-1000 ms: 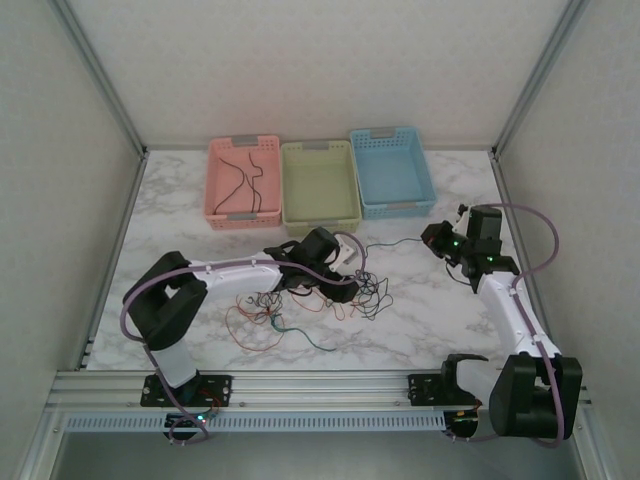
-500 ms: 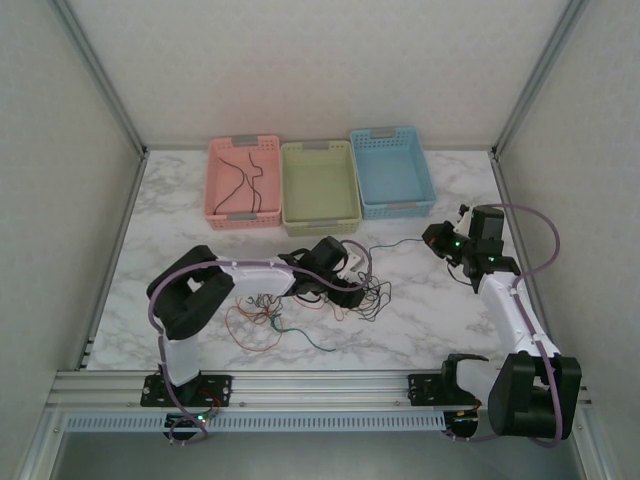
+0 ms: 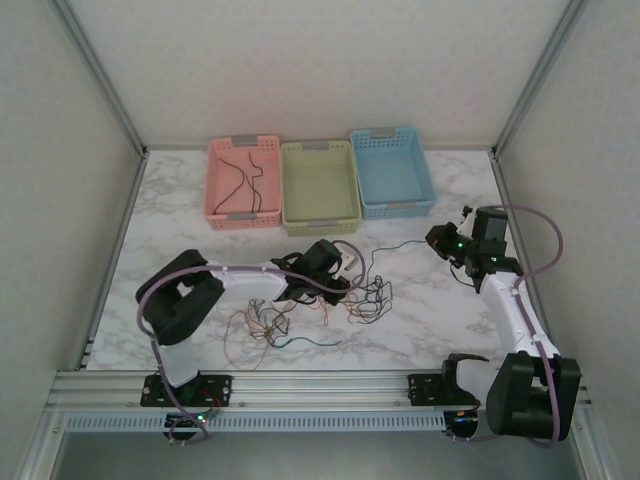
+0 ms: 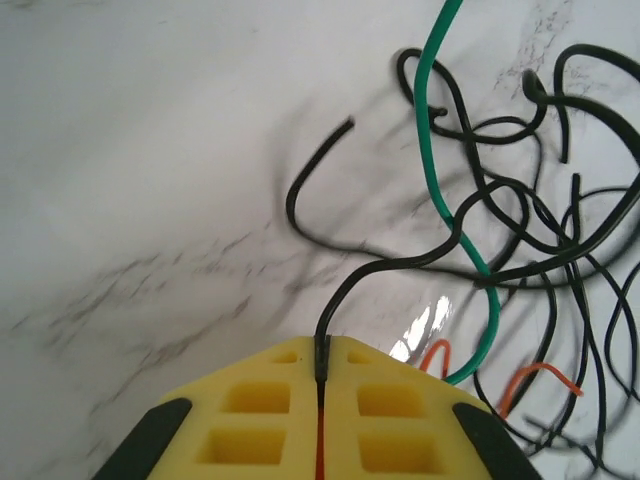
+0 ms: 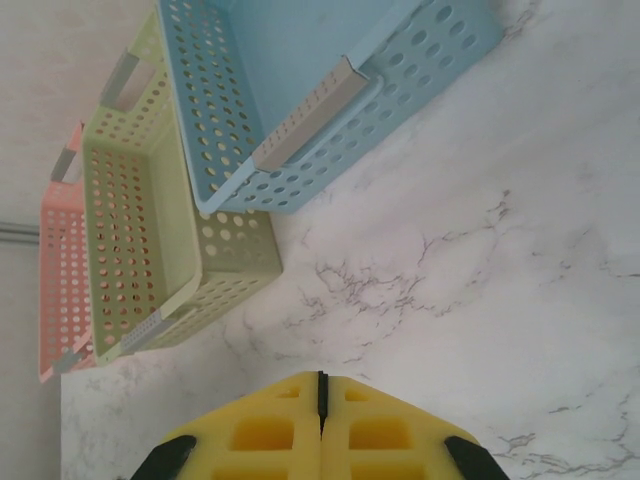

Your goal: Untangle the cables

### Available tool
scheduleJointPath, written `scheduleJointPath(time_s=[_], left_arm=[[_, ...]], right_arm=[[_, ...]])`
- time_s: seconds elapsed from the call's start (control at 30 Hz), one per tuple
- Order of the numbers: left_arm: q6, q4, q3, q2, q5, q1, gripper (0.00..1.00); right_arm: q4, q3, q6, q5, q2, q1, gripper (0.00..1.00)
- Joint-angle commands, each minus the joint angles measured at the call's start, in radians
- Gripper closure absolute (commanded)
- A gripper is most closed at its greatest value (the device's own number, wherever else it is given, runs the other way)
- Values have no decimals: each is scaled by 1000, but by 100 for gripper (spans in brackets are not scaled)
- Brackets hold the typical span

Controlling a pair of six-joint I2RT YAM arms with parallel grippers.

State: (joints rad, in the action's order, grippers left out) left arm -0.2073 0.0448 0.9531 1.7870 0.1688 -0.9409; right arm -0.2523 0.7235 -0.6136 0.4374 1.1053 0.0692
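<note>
The right gripper sits at the bottom edge. Its yellow pads are pressed together, with what looks like a short black bit of cable caught in the seam. Beyond it, on the marble table, three perforated baskets stand side by side: blue basket, green basket, and pink basket at the left edge.

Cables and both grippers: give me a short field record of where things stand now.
tangle: black, green and orange wires, heaped on table between the arms
left gripper: jaws shut on black cable
right gripper: jaws shut on dark strand leading to tangle
pink basket: two sorted cables inside
</note>
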Motion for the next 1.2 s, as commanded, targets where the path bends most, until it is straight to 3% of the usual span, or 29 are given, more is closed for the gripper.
scheduleJointPath(time_s=[0.0,0.2,0.37,0.43,0.53,0.67,1.03,1.07,1.1,1.17], left_arm=[[-32,0,-56,-131,-111,-7,100],[-60,-57,-142,-320,-200,-1,100],[-74,-221,-153,-432,-361,7,100],[-96,-296,-159,-477,-461,29,100],[-135,-364,-183,-540,-524,102,100],[-157,-355,-225,-613,-462,205,100],[-143,-340,-150,-562,-426,239,100],[-145,-337,-147,-557,-400,240,97],[-144,-339,-144,-548,-371,240,88],[-158,-350,-137,-534,-324,238,57]], right_arm=[[-22,-6,18,-29,-29,13,100],[-29,-19,3,-92,-38,29,100],[-47,-44,-29,-167,-64,76,100],[-76,-51,-36,-232,-92,94,100],[-107,-54,-38,-283,-111,125,100],[-108,-62,-41,-295,-119,144,100],[-51,-81,-52,-183,-104,143,100],[-50,-78,-49,-174,-104,143,100],[-51,-76,-45,-166,-104,143,100],[-53,-71,-42,-157,-108,144,100]])
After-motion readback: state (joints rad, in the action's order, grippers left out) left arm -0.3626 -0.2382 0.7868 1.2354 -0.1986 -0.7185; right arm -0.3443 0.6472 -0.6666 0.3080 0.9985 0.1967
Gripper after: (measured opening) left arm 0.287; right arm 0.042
